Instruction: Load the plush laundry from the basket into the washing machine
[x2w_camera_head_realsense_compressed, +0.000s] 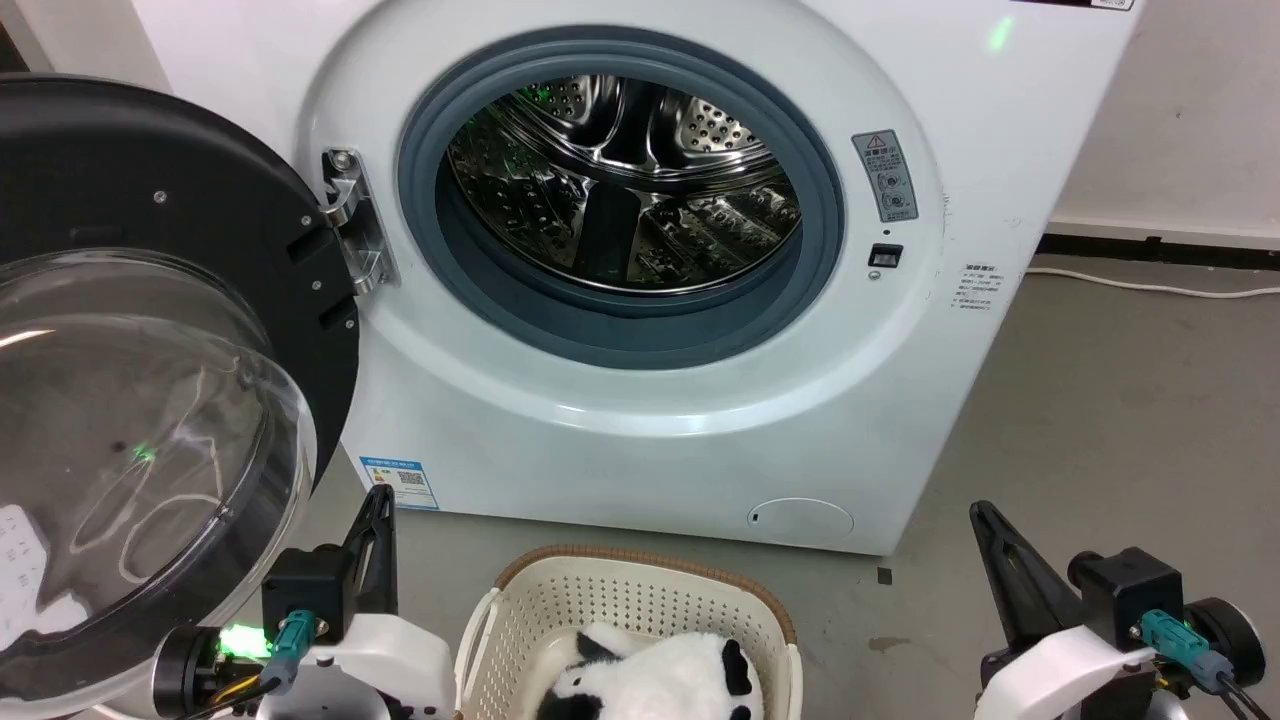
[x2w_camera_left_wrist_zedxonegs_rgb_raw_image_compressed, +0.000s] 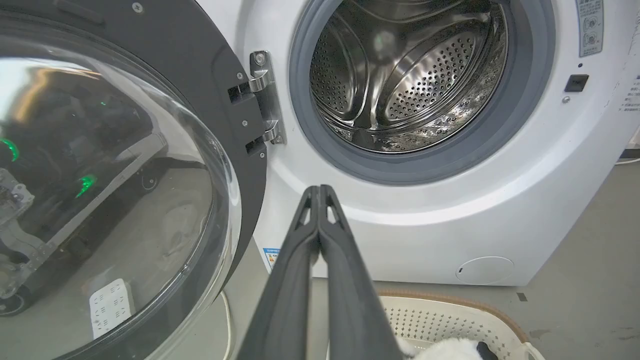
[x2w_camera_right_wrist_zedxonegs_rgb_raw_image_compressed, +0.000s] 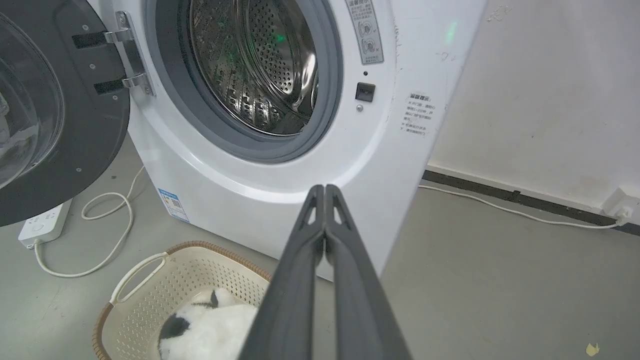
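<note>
White plush laundry (x2w_camera_head_realsense_compressed: 655, 680) in basket (x2w_camera_head_realsense_compressed: 620, 598); long axis unclear, cropped.

Left pincer (x2w_camera_head_realsense_compressed: 382, 495) closed, right pincer (x2w_camera_head_realsense_compressed: 980, 512) closed

A grey concrete floor (x2w_camera_head_realsense_compressed: 1100, 420) carries the washing machine (x2w_camera_head_realsense_compressed: 640, 420). Just in front of the washing machine stands the basket (x2w_camera_head_realsense_compressed: 620, 600). On its hinge side lie a white power strip (x2w_camera_right_wrist_zedxonegs_rgb_raw_image_compressed: 44, 225) and a looped cable (x2w_camera_right_wrist_zedxonegs_rgb_raw_image_compressed: 115, 240). On its other side a white cord (x2w_camera_right_wrist_zedxonegs_rgb_raw_image_compressed: 500, 207) runs near the wall's foot.
</note>
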